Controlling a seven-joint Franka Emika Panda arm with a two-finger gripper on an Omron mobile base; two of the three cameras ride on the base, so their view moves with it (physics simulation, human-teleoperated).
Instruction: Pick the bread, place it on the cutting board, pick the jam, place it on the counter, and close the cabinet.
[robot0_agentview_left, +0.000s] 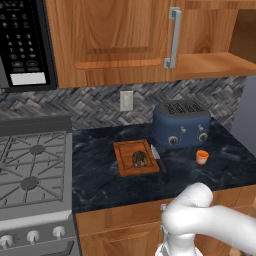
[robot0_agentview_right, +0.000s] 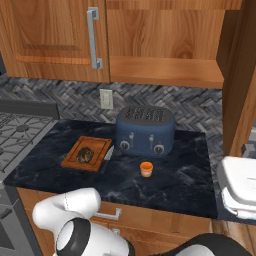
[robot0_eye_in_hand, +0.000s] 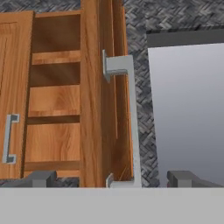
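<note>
Hand view: gripper (robot0_eye_in_hand: 111, 178) fingers spread wide, facing open cabinet (robot0_eye_in_hand: 94, 100) door's edge & handle (robot0_eye_in_hand: 127, 122).
Bread (robot0_agentview_left: 139, 159) sits on cutting board (robot0_agentview_left: 135, 157) mid counter (robot0_agentview_left: 100, 175); jam (robot0_agentview_left: 202, 157) just in front of toaster (robot0_agentview_left: 181, 123).

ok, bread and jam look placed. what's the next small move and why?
Probably push the open cabinet door shut. The bread lies on the cutting board, and the jam stands on the counter by the toaster, so closing is what remains. In the hand view the door stands edge-on, its handle between the gripper fingertips, inner shelf exposed.
</note>
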